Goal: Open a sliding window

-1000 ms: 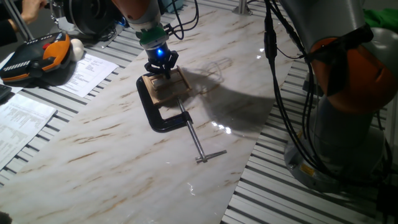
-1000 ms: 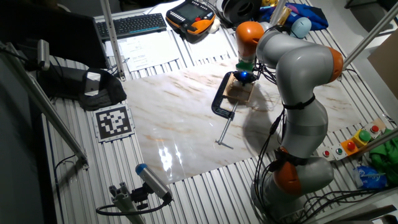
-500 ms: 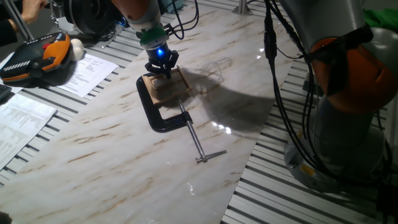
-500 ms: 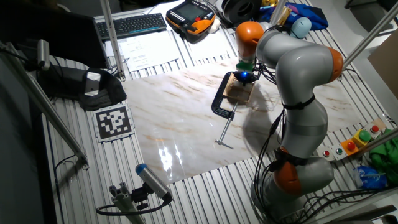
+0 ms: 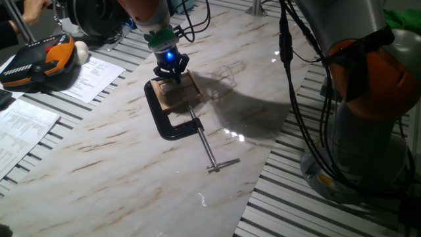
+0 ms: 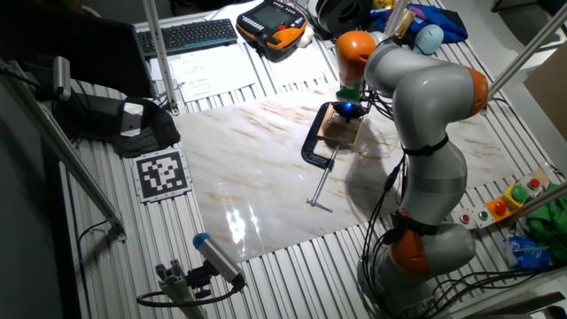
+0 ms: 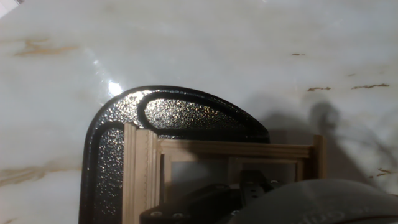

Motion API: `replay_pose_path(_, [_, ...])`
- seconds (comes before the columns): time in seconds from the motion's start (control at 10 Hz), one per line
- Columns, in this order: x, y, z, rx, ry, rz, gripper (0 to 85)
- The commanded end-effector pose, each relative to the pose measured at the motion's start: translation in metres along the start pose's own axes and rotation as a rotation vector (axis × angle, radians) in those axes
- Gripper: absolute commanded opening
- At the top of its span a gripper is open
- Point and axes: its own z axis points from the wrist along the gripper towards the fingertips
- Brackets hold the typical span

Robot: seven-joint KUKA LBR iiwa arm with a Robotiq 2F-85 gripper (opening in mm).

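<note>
Sliding window (image 5: 174, 92) of light tan wood is lying pinned by black C-clamp (image 5: 172, 122) so it resists sliding; tool (image 5: 171, 71) is pressing down, jaws fully shut.

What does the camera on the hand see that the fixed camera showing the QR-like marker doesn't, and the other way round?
Only the hand view shows the grainy texture of the black C-clamp. Only the fixed view shows the grey and orange arm, the clamp's long steel screw and the keyboard. Both show clamp, window and marble tabletop.
</note>
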Motion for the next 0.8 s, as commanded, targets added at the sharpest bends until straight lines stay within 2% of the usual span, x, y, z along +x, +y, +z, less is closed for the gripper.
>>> replay_pose_path(0.0, [0.0000, -0.0018, -0.0035, 0.007, -0.001, 0.000, 0.0])
replay_pose_path(0.7, [0.0001, -0.0039, 0.0014, 0.007, -0.003, -0.003, 0.0])
